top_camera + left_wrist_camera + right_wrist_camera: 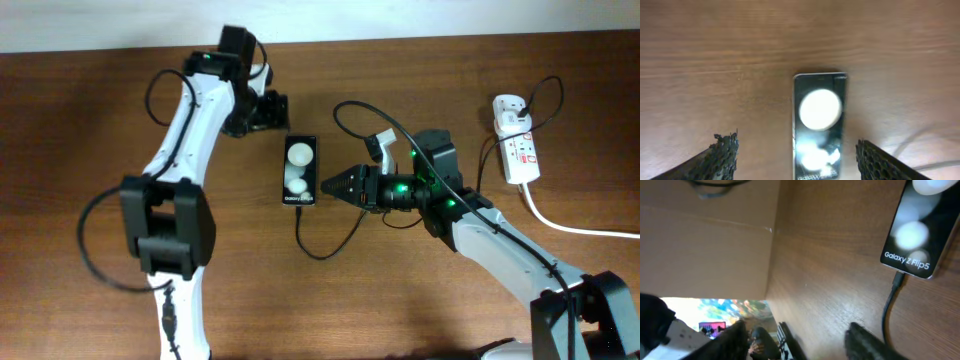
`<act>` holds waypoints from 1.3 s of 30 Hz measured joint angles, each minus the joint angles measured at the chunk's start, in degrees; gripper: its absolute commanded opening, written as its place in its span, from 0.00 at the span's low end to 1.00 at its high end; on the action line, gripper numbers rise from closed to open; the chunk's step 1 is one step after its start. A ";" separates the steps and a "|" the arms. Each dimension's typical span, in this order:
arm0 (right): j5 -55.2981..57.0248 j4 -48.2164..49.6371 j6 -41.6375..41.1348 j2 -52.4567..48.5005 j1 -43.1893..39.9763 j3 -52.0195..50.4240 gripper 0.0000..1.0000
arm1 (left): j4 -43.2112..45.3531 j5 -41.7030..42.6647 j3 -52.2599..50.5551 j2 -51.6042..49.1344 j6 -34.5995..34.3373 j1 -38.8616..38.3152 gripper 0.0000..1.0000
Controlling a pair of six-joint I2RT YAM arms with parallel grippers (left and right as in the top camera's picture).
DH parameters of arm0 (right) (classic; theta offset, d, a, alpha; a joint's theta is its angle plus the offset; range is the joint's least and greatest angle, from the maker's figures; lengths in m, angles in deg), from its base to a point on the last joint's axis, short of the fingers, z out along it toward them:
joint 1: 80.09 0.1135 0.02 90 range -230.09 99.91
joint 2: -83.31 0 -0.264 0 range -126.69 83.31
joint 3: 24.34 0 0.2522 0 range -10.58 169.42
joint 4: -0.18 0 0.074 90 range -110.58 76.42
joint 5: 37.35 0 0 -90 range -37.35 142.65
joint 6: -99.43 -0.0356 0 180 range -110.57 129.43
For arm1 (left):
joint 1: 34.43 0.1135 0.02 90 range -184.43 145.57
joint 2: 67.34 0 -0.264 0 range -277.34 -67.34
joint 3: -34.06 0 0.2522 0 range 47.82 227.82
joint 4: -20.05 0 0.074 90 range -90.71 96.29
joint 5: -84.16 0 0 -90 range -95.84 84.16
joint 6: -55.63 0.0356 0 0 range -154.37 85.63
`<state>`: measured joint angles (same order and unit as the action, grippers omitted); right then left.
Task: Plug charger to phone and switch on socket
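The black phone [300,171] lies flat mid-table with two white spots on its face. The black charger cable [322,243] runs from its near end, loops and passes under my right arm. In the right wrist view the connector [898,278] sits at the phone's [920,227] lower edge. My right gripper [330,186] is open and empty just right of the phone's near end. My left gripper [272,110] is open and empty just left of the phone's far end; the phone [819,125] shows between its fingers [797,157]. The white socket strip [518,148] lies at the far right.
A white plug [510,113] sits in the strip's far end, with a black cable looping up from it. The strip's thick white cord [575,225] runs off the right edge. A black cable arcs above my right wrist [360,115].
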<state>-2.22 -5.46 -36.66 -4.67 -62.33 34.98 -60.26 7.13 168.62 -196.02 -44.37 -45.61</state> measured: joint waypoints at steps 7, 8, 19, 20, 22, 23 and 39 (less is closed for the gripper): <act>0.92 -3.41 2.97 0.31 0.00 0.00 0.57 | -3.28 -0.17 2.80 19.04 1.27 0.11 0.97; 1.99 -5.49 4.33 0.96 0.00 0.00 0.57 | -3.48 -0.22 2.93 21.33 1.46 0.11 0.98; 29.18 -63.67 27.89 19.58 -12.79 24.30 0.52 | -6.54 -0.44 3.08 23.45 3.15 0.11 0.99; 30.12 -66.01 29.18 19.67 -14.64 26.84 0.46 | -6.51 -0.42 3.08 23.45 3.17 0.11 0.99; 32.22 -70.10 31.76 19.58 -19.63 31.82 0.41 | -6.56 -0.42 3.08 23.45 3.17 0.11 0.99; 32.72 -71.21 32.48 19.58 -21.51 33.16 0.38 | -6.51 -0.46 3.08 23.45 3.17 0.11 0.99; 37.07 -83.23 43.39 3.17 -47.39 52.92 0.04 | -6.51 -0.44 3.08 23.45 3.17 0.11 0.99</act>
<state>34.84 -88.69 6.73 -1.50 -109.72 87.89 -66.77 6.70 171.70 -172.57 -41.20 -45.50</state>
